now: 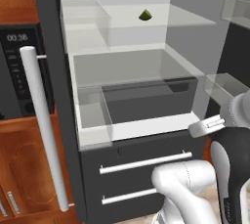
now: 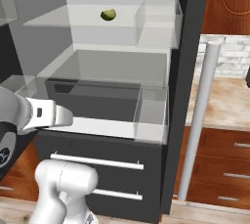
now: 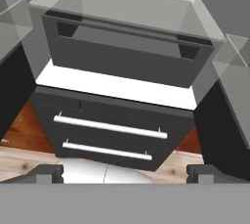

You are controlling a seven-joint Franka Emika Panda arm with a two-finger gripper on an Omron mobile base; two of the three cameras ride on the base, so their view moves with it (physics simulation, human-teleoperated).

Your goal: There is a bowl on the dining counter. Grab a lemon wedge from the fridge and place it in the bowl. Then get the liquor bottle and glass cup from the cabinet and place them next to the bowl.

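Now the lemon wedge (image 1: pixel 145 15) lies on the upper glass shelf (image 1: pixel 188 17) of the open fridge, well above the hand, so the arm should rise and reach in level, keeping its wide, empty fingers (image 3: pixel 125 173) on both sides of the wedge.

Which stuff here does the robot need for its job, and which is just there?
Needed for the job:
- lemon wedge on the upper fridge shelf
- gripper, open and empty

Just there:
- microwave
- freezer drawer handles
- dark fridge drawer
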